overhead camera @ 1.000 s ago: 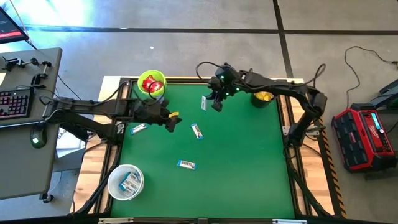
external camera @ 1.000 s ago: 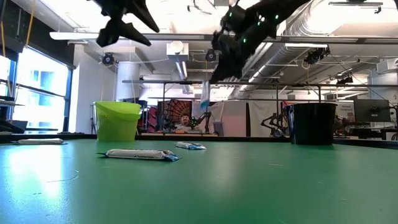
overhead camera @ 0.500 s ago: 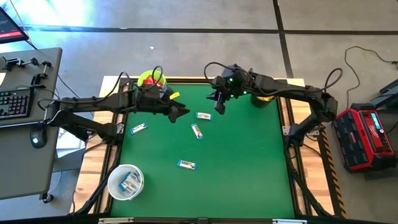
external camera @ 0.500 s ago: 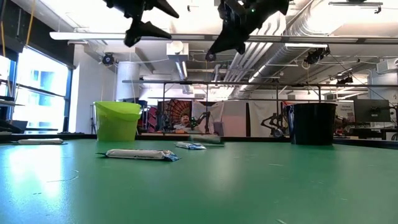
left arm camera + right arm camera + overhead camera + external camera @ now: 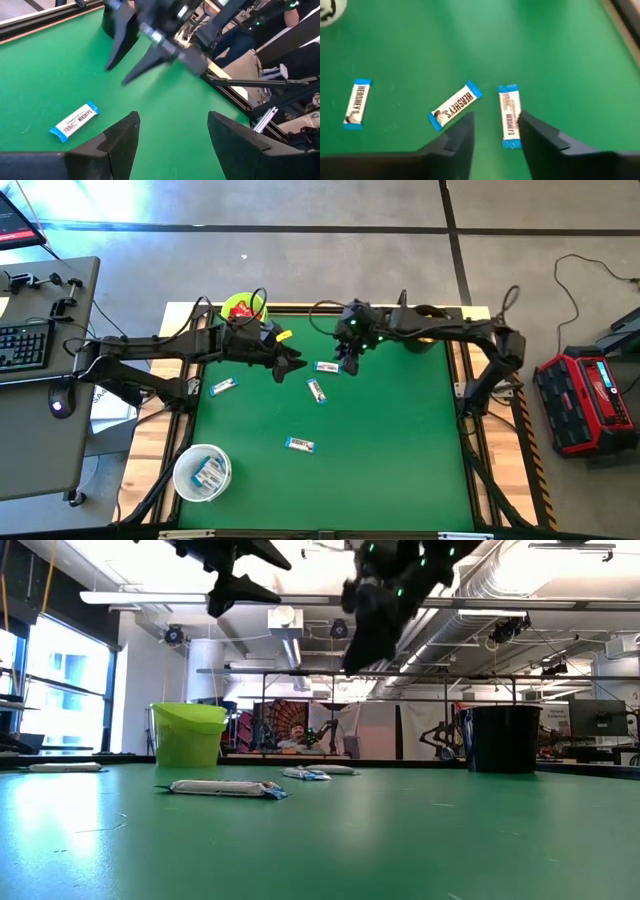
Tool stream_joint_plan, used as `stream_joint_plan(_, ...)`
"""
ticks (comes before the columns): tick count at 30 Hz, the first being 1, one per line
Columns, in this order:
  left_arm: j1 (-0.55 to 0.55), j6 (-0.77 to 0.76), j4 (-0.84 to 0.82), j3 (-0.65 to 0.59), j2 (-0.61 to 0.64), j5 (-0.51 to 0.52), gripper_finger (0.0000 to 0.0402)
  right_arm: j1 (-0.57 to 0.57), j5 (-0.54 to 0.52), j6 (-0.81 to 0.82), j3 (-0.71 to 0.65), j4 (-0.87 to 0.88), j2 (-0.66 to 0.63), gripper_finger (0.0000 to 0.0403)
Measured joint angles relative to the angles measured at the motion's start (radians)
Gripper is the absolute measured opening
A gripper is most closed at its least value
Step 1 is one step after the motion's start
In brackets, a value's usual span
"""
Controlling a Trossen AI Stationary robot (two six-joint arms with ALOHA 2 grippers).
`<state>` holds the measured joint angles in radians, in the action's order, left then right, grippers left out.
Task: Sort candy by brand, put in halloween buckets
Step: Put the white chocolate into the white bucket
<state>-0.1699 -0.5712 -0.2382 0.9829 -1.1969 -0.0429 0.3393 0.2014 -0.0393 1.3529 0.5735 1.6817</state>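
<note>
Near the upper middle of the green desk, the right gripper, fingers apart and empty, hovers over a slim white-and-blue candy bar, probably next needing a descent and grasp, while the left gripper gapes empty nearby.

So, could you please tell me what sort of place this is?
Probably a robotics lab or workshop: the green table stands on a bare concrete floor, exposed ducts run overhead, and a desk with a keyboard sits beside it.
</note>
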Motion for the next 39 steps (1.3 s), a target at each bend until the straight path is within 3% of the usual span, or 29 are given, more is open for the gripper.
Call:
stream_joint_plan(5, 0.000, 0.000, -0.002, 0.000, 0.000, 0.000, 0.0227, 0.000, 0.015, -0.021, -0.056, -0.117, 0.089, 0.0190)
stream_joint_plan(10, 0.000, 0.000, -0.003, 0.000, 0.002, 0.000, 0.0227, 0.000, -0.013, -0.039, -0.072, -0.210, 0.194, 0.0212)
stream_joint_plan(17, 0.000, 0.000, -0.007, 0.000, 0.002, 0.001, 0.0227, 0.000, -0.045, -0.095, -0.073, -0.312, 0.297, 0.0213)
stream_joint_plan(32, 0.000, 0.006, -0.030, 0.000, 0.002, 0.002, 0.0227, 0.000, -0.051, -0.098, -0.070, -0.310, 0.377, 0.0212)
stream_joint_plan(39, 0.000, 0.006, -0.044, 0.000, 0.002, 0.002, 0.0227, 0.001, -0.053, -0.088, -0.056, -0.269, 0.372, 0.0173)
